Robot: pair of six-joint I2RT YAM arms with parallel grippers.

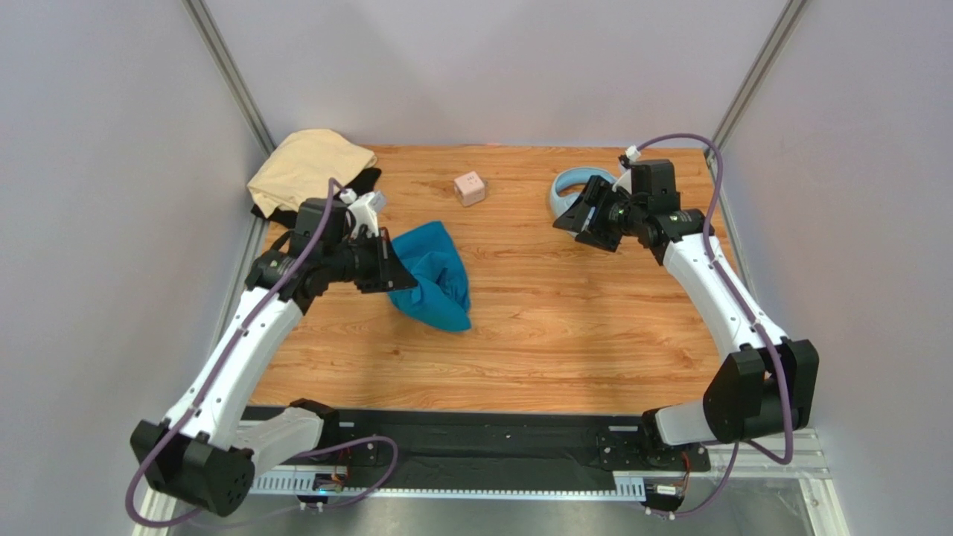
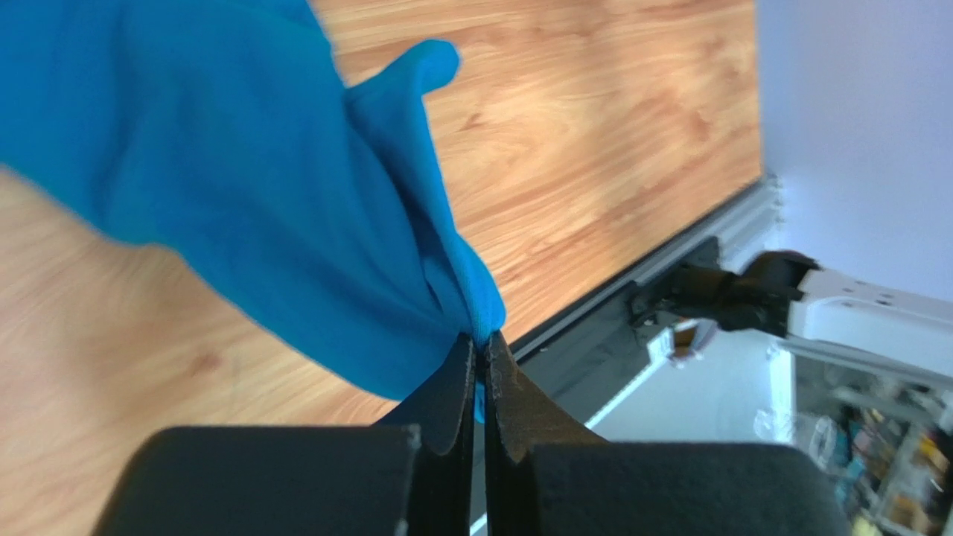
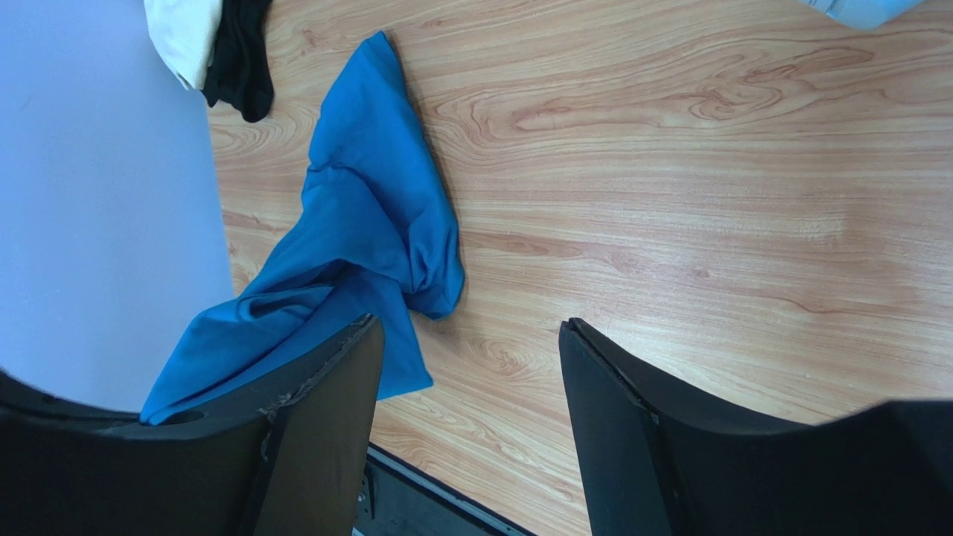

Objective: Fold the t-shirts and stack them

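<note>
1. Risk, nearest the bases: the teal-blue t-shirt is held only by a thin edge at the tips of the left gripper. A slip of the cloth is judged possible if it is pulled quickly or dragged across the table.
2. Risk, mid-table: the shirt is seen bunched and twisted, partly lifted and partly resting on the wood left of centre. A fold begun from this state is judged likely to trap creases, and a second hold is thought necessary to spread it.
3. Risk, far side: the right gripper is poised close by the light-blue headphones, with the pink cube near. Either could be knocked by a careless reach toward the shirt. The pale tan t-shirt and the black t-shirt are heaped unfolded in the far left corner and could be snagged if the left gripper is swung back.
4. Left gripper: the jaws are pressed together on the teal-blue cloth, which is pinched between the tips. Nothing else is touched.
5. Right gripper: the jaws are set wide apart above bare wood. Nothing is held or touched, and the shirt lies well apart from it.
</note>
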